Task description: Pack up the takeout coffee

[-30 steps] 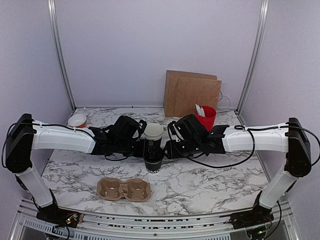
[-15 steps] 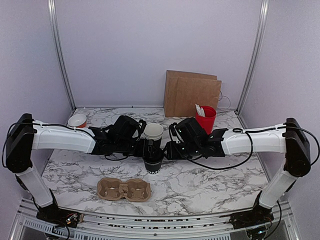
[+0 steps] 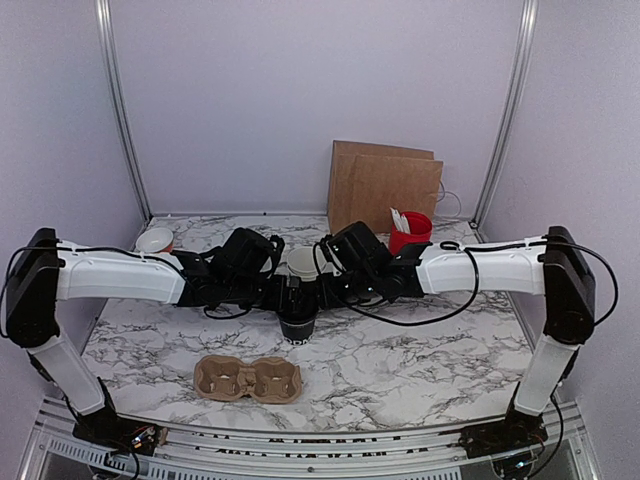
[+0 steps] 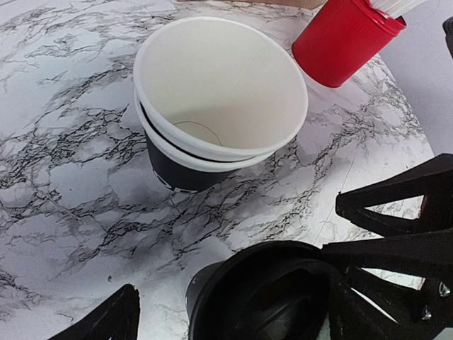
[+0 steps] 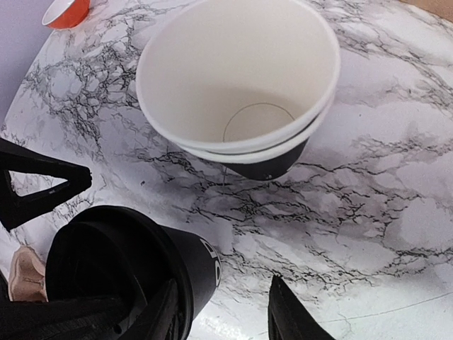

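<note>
Black cup point(image 3: 300, 322), lid point(image 4: 265, 297) apparently on, stands mid-bench point(image 3: 420, 360), just near of stacked cream cups point(image 3: 306, 264). Left fingers point(image 4: 106, 322) spread around cup, unclamped. Right fingers point(image 5: 287, 319) open beside it. We grip low on wall, lift upright, lower squarely into carrier point(image 3: 248, 379), near left.

White table point(image 3: 400, 360), veined grey-black like marble. Central black cup point(image 3: 298, 325) bears white lettering. Cream cup point(image 4: 219, 92) sits in a black outer cup point(image 4: 180, 170). Red cup point(image 3: 410, 232) at 1 o'clock, orange-and-white bowl point(image 3: 155, 241) at 10, tan carrier point(image 3: 248, 379) at 6, brown bag point(image 3: 385, 185) at 12.
</note>
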You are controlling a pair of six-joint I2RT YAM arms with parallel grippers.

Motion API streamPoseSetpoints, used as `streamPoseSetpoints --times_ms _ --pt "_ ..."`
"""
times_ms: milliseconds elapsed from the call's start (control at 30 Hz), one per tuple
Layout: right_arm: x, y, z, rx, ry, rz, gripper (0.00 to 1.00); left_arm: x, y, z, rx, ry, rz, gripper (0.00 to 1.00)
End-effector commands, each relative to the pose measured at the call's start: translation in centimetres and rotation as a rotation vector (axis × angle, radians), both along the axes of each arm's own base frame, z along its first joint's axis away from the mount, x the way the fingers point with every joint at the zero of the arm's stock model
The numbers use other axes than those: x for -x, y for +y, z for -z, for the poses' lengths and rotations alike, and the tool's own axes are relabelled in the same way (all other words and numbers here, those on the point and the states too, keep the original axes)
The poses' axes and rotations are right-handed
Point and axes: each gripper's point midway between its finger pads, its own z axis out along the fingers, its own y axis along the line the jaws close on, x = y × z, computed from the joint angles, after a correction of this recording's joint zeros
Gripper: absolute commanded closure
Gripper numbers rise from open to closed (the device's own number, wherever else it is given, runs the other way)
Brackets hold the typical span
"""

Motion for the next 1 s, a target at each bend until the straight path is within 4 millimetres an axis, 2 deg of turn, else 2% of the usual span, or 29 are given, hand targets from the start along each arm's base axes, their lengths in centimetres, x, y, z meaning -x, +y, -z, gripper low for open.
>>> streamPoseSetpoints --times_ms 0,233,567,800,967 --pt "0.0 -0.4 2.2 0.104 0.025 -0.049 0.58 0.8 1.7 0.9 -0.072 0.025 -0.001 0.07" --pt "-1.3 -0.1 -0.1 0.078 -0.007 -0.050 0.58 0.7 1.6 0.2 -0.062 0.014 -0.003 0.07" --pt "-0.6 -0.2 -2.7 -0.003 -0.015 -0.054 0.58 0.6 1.7 0.4 -0.055 0.022 -0.007 0.07" --pt "0.1 -0.1 -3.0 -0.040 0.006 -0.068 0.58 0.8 1.6 0.5 -0.037 0.030 -0.008 0.07" --pt "1.2 -0.3 -2.5 -0.029 0.036 -0.071 0.58 1.0 1.5 0.6 -0.008 0.045 -0.017 0.07"
